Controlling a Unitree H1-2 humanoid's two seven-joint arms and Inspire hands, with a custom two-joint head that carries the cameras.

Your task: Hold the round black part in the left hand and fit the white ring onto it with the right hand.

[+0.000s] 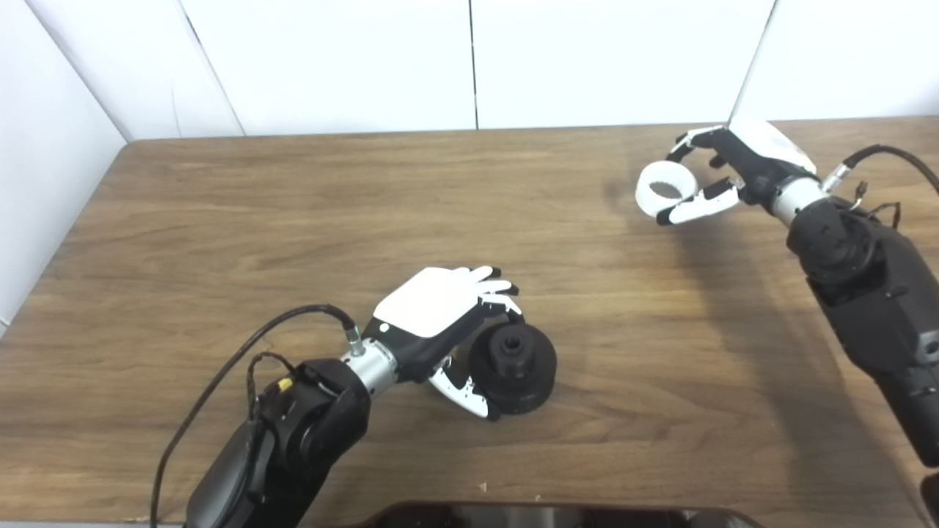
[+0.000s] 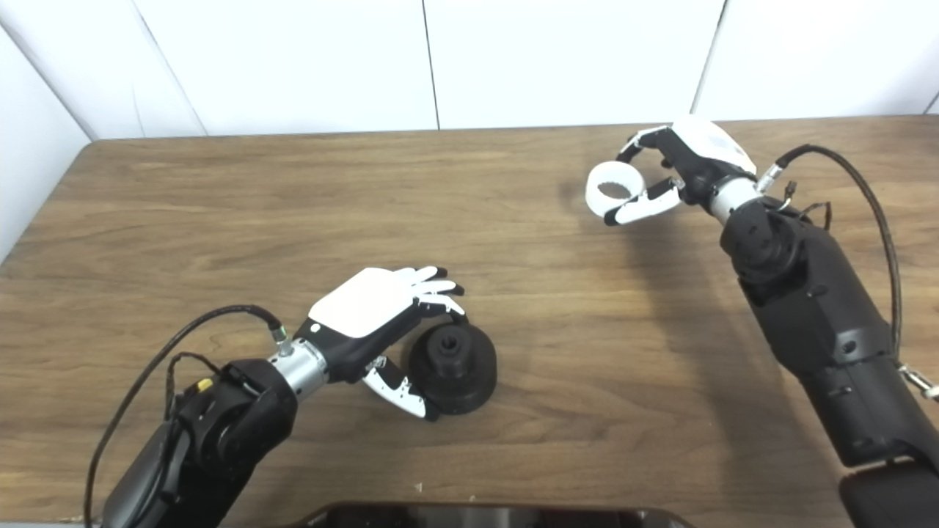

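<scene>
The round black part [image 1: 516, 359] rests on the wooden table [image 1: 293, 205] near the front middle, with a raised hub and a hole on top. My left hand [image 1: 440, 315] is cupped around its left side, fingers [image 1: 495, 286] over its far edge and thumb against its near edge. The same part [image 2: 455, 359] and left hand [image 2: 374, 312] show in the right eye view. My right hand [image 1: 733, 169] is at the back right, raised above the table, shut on the white ring [image 1: 664, 189], which is pinched between fingers and thumb. The ring [image 2: 615, 187] is far from the black part.
White walls close the table at the back and the left. A dark object [image 1: 557, 515] lies at the table's front edge. A black cable [image 1: 235, 367] loops from my left wrist, and another cable [image 2: 873, 198] from my right wrist.
</scene>
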